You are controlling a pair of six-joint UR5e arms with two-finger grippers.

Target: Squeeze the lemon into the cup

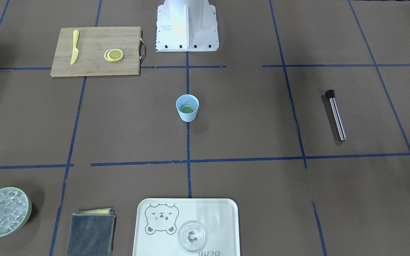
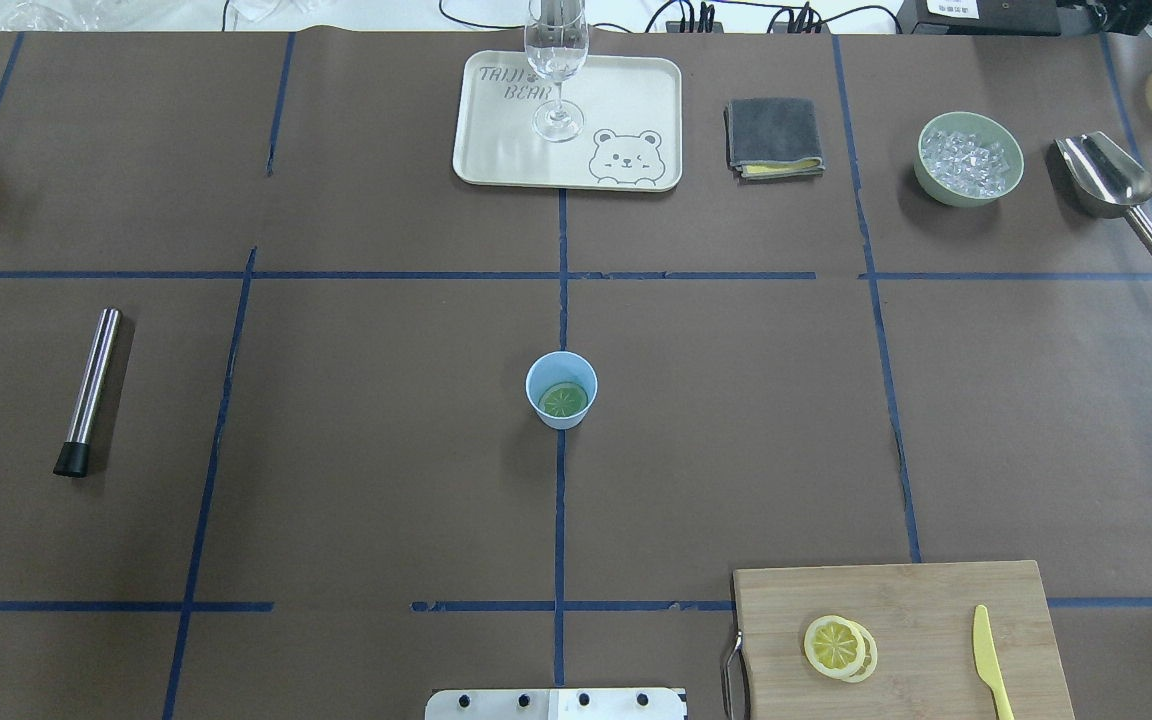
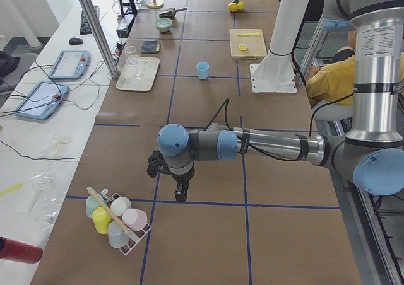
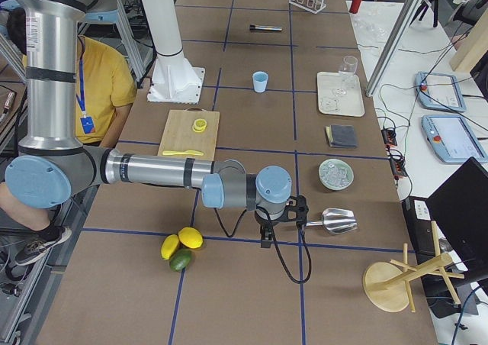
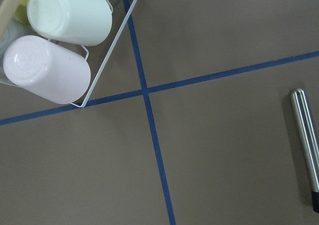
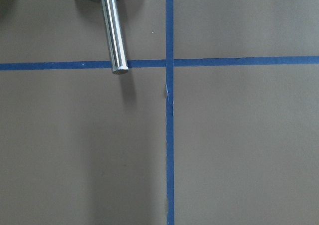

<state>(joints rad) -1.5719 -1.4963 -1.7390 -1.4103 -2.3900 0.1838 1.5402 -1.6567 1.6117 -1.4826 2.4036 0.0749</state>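
Left gripper (image 3: 181,195) and right gripper (image 4: 266,240) hang over the table (image 2: 356,470), both open and empty, while one cup (image 2: 561,390) holds one lemon slice (image 2: 563,400) and two slices (image 2: 836,646) lie on one board (image 2: 936,615).

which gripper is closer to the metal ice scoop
Right. The right gripper hangs just beside the handle of the scoop; the left gripper is at the table's opposite end, next to the rack of cups.
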